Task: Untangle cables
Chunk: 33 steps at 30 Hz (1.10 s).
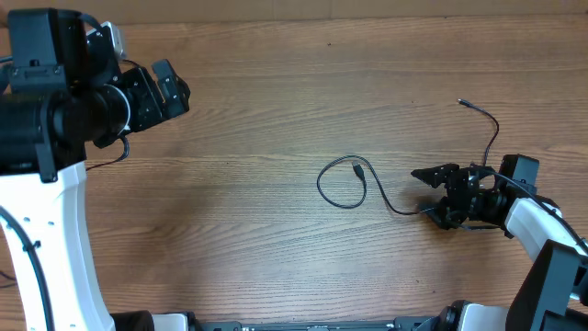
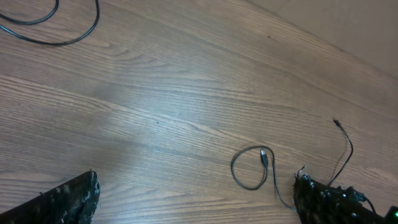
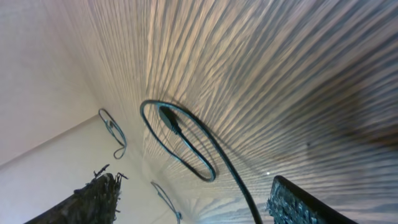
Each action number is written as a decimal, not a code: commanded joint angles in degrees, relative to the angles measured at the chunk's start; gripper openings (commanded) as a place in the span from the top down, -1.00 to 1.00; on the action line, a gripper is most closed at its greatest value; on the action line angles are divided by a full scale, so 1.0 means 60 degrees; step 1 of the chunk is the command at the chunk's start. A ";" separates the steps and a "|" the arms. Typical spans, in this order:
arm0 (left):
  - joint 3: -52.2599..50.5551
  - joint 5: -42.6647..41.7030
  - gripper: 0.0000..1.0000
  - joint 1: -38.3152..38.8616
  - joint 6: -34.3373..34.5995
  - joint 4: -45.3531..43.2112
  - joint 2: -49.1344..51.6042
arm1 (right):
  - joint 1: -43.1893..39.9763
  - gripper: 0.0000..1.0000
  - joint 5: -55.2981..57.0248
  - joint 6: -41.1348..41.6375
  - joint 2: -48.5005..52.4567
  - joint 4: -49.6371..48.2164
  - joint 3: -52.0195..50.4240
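A thin black cable [image 1: 342, 188] lies on the wooden table in one small loop, its plug tip [image 1: 358, 168] inside the loop. Its tail runs right to my right gripper [image 1: 424, 195], which is open low over the table. In the right wrist view the cable [image 3: 186, 140] passes between the open fingers [image 3: 193, 186]. Another thin black stretch [image 1: 494, 138] rises from behind that gripper to a tip [image 1: 463, 103]; I cannot tell if it is the same cord. My left gripper [image 1: 173, 87] is open and empty, high at the far left. The loop also shows in the left wrist view [image 2: 249, 169].
A black cord [image 2: 62, 37] lies curved on the table at the top left of the left wrist view; under the left arm in the overhead view, only a short piece of cord [image 1: 115, 154] shows. The left arm's white forearm is at the left edge.
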<state>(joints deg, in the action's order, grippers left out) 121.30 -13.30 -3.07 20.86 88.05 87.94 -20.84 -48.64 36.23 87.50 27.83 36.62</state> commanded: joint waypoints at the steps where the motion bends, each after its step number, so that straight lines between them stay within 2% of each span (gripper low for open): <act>1: 0.0124 0.0007 -0.99 0.0025 -0.0459 -0.0022 -0.0036 | 0.0448 -0.50 -0.0025 -0.0124 -0.0175 -0.0004 0.0291; 3: 0.0124 0.0029 -0.99 0.0025 -0.0597 -0.0160 -0.0036 | 0.0991 -0.49 0.0382 -0.0124 -0.0455 0.0029 0.0488; 4: 0.0124 0.0029 -0.99 0.0022 -0.0787 -0.0324 -0.0036 | 0.1359 -0.36 0.0663 -0.0120 -0.0608 0.0109 0.0652; 5: 0.0124 0.0033 -0.99 0.0015 -0.0929 -0.0492 -0.0036 | 0.1730 -0.21 0.0943 -0.0106 -0.0747 0.0211 0.0827; 8: 0.0124 0.0062 -0.99 0.0015 -0.0943 -0.0820 -0.0036 | 0.2892 0.56 0.1603 0.0419 -0.0987 0.0215 0.1249; 10: 0.0124 0.0058 -0.99 0.0015 -0.0933 -0.0940 -0.0033 | 0.4003 0.85 0.1749 0.0936 -0.0994 -0.0652 0.1395; 12: 0.0120 0.0058 -0.99 0.0015 -0.0907 -0.1042 -0.0022 | 0.5031 0.92 0.1745 0.1275 -0.0994 -0.1778 0.1395; 15: 0.0113 0.0058 -0.99 0.0015 -0.0907 -0.0965 -0.0015 | 0.6943 0.91 0.1778 0.1457 -0.0994 -0.3282 0.1395; 17: 0.0113 0.0058 -0.99 0.0015 -0.0907 -0.0922 -0.0015 | 0.7606 0.91 0.2164 0.1453 -0.0994 -0.3198 0.1395; 19: 0.0113 0.0055 -0.99 0.0015 -0.0903 -0.0925 -0.0015 | 0.7967 0.80 0.2568 0.1432 -0.0994 -0.2812 0.1395; 20: 0.0113 0.0025 -0.99 0.0015 -0.0900 -0.0929 -0.0015 | 0.8025 0.62 0.2601 0.1279 -0.0994 -0.2583 0.1395; 23: 0.0109 -0.0317 -0.99 0.0018 -0.0674 -0.0925 0.0000 | 0.7839 0.31 0.2612 0.0769 -0.1086 -0.1927 0.1428; 25: 0.0095 -0.0659 -0.99 0.0022 -0.0659 -0.0925 0.0047 | 0.7541 0.03 0.2754 0.0455 -0.1253 -0.1453 0.1508; 30: -0.0047 -0.1840 -0.99 0.0106 -0.0659 -0.0918 0.0397 | 0.6459 -0.54 0.4983 0.0055 -0.2255 0.1384 0.2364; 32: -0.0051 -0.2284 -0.99 0.0331 -0.0674 -0.0896 0.0688 | 0.5945 -1.00 0.5898 0.0055 -0.2728 0.2379 0.2699; 33: -0.0055 -0.2280 -0.99 0.0535 -0.0710 -0.0892 0.0882 | 0.5734 -0.99 0.6094 0.0055 -0.2903 0.2677 0.2772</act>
<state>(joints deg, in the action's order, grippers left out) 121.27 -21.74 -2.37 16.53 82.70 90.11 16.78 -21.47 37.71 74.24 40.34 49.78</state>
